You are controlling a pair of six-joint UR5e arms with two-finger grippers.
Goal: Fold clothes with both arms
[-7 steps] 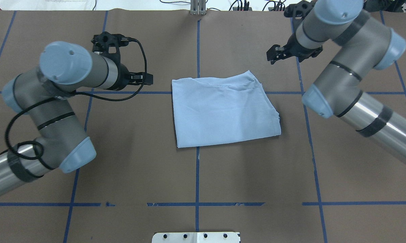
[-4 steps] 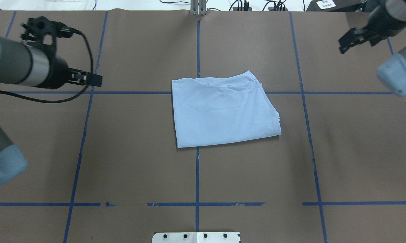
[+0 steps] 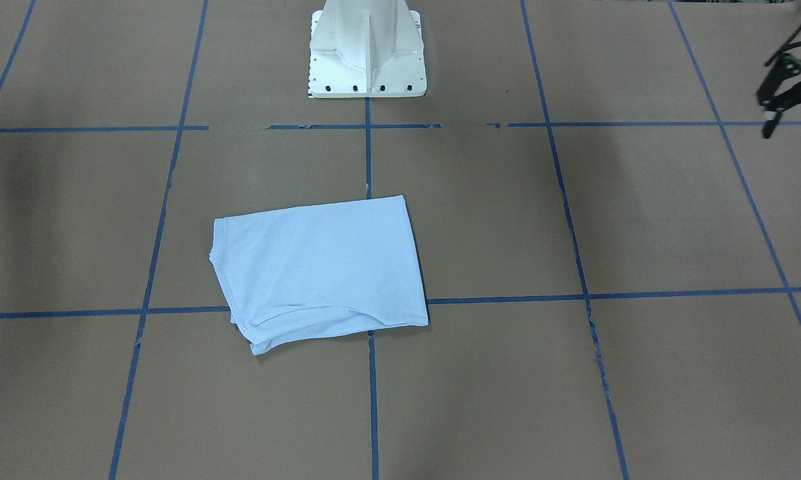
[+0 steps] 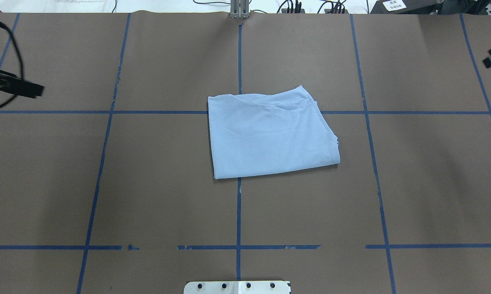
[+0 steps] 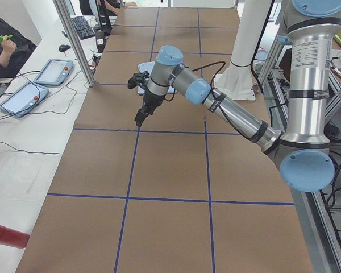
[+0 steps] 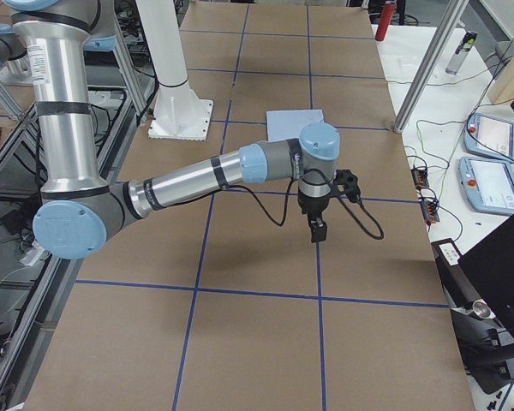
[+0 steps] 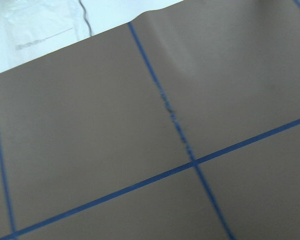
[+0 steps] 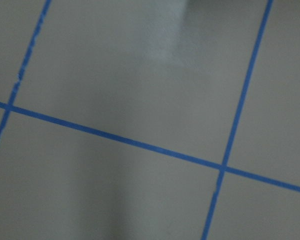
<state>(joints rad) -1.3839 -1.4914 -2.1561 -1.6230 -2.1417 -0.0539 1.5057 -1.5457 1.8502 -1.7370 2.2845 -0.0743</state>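
Tabletop (image 4: 147, 183) holds folded T-shirt (image 4: 270, 134) — left gripper (image 5: 141, 118), right gripper (image 6: 316, 231) whole only side-on, opening unclear.

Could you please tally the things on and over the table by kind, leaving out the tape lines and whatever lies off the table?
Light blue T-shirt: 1
Robot arms: 2, the left arm and the right arm
White pedestal: 1
Total: 4
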